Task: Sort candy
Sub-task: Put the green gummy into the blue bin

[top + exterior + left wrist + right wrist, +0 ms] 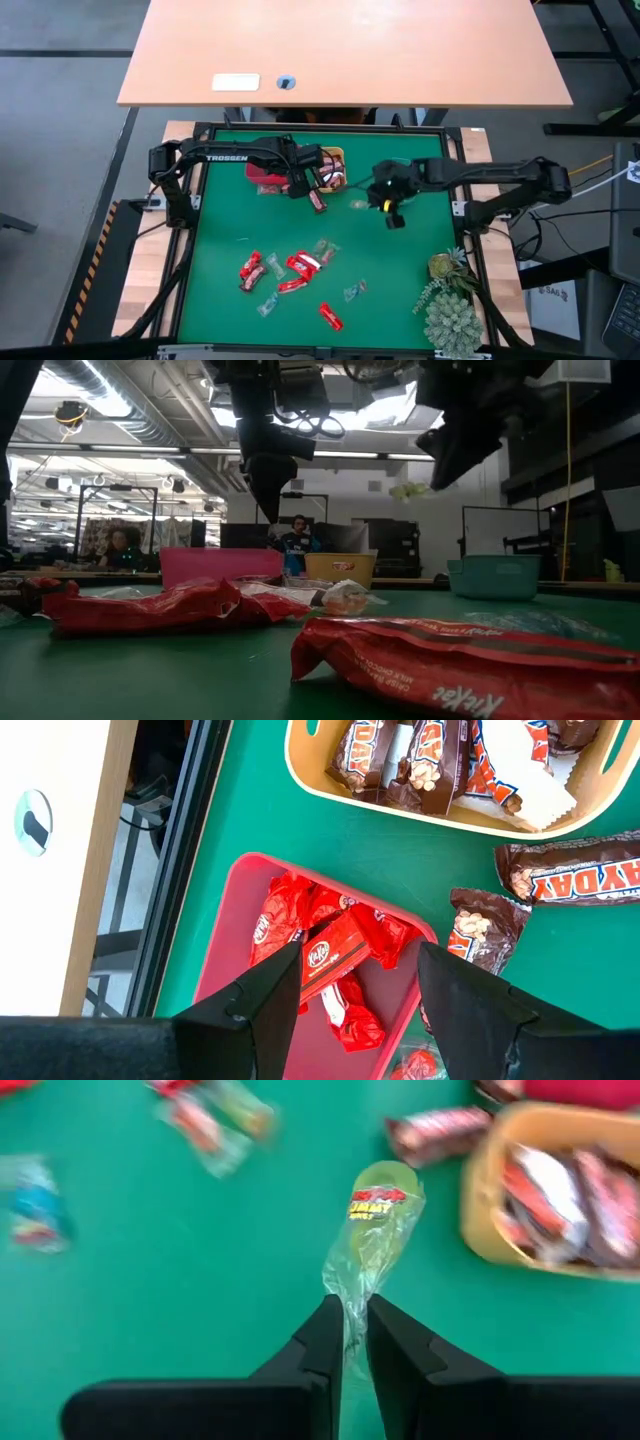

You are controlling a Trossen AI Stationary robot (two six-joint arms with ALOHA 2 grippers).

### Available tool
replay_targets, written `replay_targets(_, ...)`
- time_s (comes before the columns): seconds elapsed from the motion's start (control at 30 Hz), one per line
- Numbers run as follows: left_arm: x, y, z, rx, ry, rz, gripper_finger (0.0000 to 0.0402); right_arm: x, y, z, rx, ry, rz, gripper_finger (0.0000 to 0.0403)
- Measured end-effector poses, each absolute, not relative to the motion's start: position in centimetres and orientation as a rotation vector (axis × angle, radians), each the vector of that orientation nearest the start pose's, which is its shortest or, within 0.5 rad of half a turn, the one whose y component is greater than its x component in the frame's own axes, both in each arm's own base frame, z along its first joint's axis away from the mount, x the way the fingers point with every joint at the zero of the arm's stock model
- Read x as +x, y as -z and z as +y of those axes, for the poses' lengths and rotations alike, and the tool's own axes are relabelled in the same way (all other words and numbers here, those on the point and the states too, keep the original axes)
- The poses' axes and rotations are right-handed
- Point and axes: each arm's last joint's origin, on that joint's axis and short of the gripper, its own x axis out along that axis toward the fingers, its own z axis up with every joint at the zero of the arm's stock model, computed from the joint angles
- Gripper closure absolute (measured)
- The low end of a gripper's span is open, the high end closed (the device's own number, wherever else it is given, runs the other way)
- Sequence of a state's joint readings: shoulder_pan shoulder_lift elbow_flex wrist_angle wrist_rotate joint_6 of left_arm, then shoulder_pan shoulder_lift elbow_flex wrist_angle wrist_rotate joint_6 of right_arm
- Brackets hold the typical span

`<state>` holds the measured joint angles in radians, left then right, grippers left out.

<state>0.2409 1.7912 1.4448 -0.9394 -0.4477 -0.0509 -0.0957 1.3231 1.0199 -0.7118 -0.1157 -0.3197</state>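
My right gripper [345, 1305] is shut on a clear greenish candy [378, 1215], above the green mat right of the orange tray [333, 160]. My left gripper [355, 982] hangs open over the red tray [225, 950], where red candies [330, 955] lie; its fingers touch nothing. The orange tray [300, 765] holds brown-and-white bars. Two brown bars [575, 870] lie on the mat beside it. Several red and clear candies [290, 270] lie scattered on the mat nearer the front edge. My right gripper pinches the clear candy by one twisted end of its wrapper [352, 1305] between its two fingers. The fingers slant down from the table's right side and lie along the candy. The candy sticks out beyond the fingertips, clear of the mat.
A teal tray [495, 575] stands at the far right of the mat. A spiky green plant [450, 300] sits at the near right corner. A wooden table [340, 50] with a person's workspace lies beyond the far edge. Bare mat shows between the trays and the scattered candies.
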Motion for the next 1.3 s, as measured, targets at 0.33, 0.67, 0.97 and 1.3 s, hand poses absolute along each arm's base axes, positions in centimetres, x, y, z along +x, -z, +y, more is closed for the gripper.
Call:
replay_targets(0.33, 34.2, -24.4, 9.7, 0.092, -0.623, 1.282, 0.0208, 22.0, -26.3, -7.5, -0.123, 0.094, 1.203, 0.0359)
replay_targets(0.67, 34.2, -24.4, 9.7, 0.091, -0.624, 1.279, 0.0208, 19.4, -25.8, -10.3, -0.019, 0.231, 1.366, 0.0359)
replay_targets(0.97, 34.3, -24.5, 9.6, 0.092, -0.623, 1.275, 0.0208, 19.2, -25.8, -10.6, -0.017, 0.254, 1.38, 0.0359)
replay_targets(1.3, 34.4, -24.5, 9.1, 0.104, -0.608, 1.273, 0.0208, 19.2, -25.8, -10.5, -0.017, 0.254, 1.382, 0.0333)
